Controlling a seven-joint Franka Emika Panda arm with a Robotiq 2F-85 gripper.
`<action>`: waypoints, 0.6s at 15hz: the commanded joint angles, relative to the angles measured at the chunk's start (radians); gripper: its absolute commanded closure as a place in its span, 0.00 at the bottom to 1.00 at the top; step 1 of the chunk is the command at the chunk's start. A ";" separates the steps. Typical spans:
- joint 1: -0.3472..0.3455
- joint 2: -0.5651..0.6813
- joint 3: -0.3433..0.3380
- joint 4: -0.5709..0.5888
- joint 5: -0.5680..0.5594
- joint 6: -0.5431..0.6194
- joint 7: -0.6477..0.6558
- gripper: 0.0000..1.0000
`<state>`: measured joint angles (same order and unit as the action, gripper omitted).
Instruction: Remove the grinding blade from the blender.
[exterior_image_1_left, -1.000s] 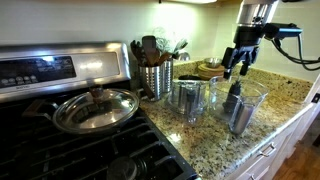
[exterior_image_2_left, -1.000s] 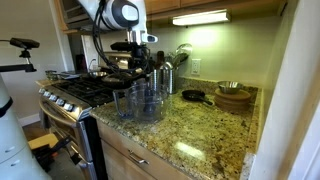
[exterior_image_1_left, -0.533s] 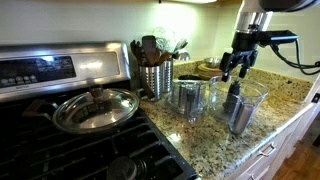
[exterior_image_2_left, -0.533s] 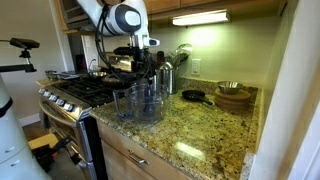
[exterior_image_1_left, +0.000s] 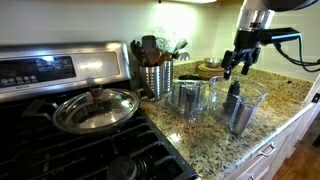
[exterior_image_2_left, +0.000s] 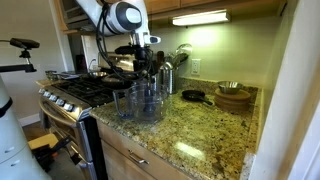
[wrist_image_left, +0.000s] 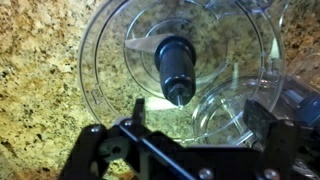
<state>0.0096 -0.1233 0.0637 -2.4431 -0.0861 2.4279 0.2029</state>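
On speckled granite counter (exterior_image_1_left: 285, 95): blender (exterior_image_1_left: 238, 103).

End effector (exterior_image_2_left: 148, 62) moved slightly right and lower in the frame over the last second, now nearer above the blender (exterior_image_2_left: 143, 102).
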 joint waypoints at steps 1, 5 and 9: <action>-0.013 0.012 -0.018 -0.024 -0.010 0.026 0.029 0.00; -0.004 0.039 -0.029 -0.021 0.037 0.026 0.002 0.00; 0.003 0.053 -0.028 -0.018 0.087 0.020 -0.019 0.00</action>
<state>0.0052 -0.0712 0.0410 -2.4496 -0.0385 2.4279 0.2044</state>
